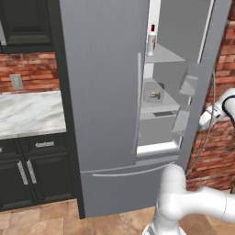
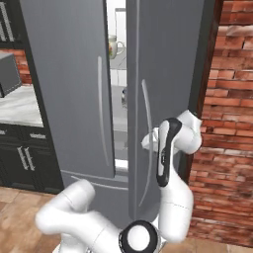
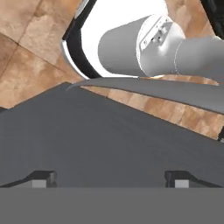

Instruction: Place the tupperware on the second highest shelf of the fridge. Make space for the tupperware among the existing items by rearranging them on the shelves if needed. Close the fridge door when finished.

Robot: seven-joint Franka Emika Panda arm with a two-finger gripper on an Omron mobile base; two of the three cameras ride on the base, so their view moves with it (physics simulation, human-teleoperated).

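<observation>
The fridge has its left door closed and its right-hand fridge door standing partly open. Through the gap the tupperware, dark with an orange piece inside, rests on a shelf below the one carrying the white bottle with the red cap. The cream mug stands on a high shelf, and a small jar sits lower down. My gripper is open, its fingertips spread wide against the door's grey outer face, close to the slim handle. My hand presses beside the door handle.
Grey bins line the door's inner face. A brick wall stands right of the fridge. A marble counter over dark cabinets lies to the left. The wide bottom drawer sits under the doors.
</observation>
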